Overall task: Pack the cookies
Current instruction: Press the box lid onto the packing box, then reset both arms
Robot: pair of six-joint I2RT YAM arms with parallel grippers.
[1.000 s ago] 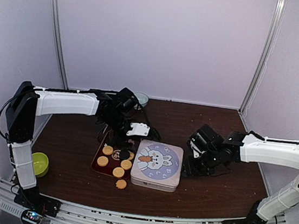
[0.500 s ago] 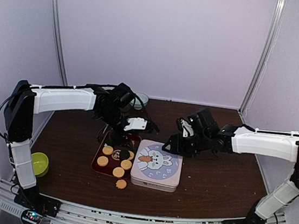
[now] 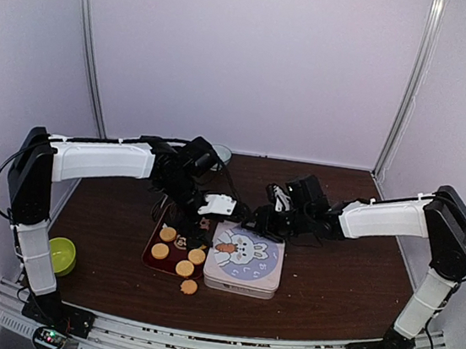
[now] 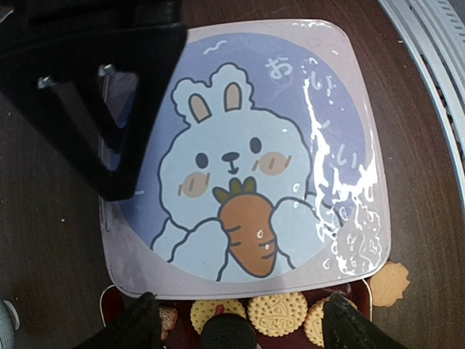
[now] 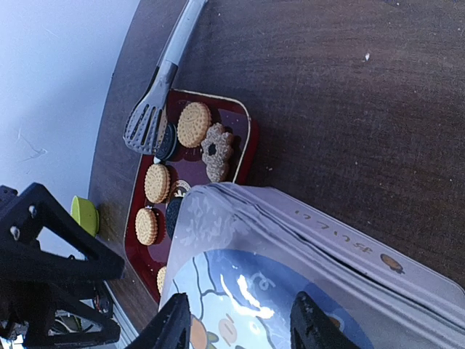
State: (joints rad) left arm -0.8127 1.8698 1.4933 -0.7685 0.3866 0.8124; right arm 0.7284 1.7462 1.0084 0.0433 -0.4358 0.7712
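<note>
Left hand [image 4: 245,326], wide open, hovers over the cookies [image 4: 277,313] in the tray [image 5: 243,145]; right hand [image 5: 243,323], half open, sits above the tin [image 4: 341,109] beside them.

Left arm [image 3: 103,161] and right arm [image 3: 381,216] stretch toward each other, grippers nearly meeting; left gripper [image 4: 241,323] angled downward, jaws wide apart, right gripper [image 5: 240,313] parted less.
</note>
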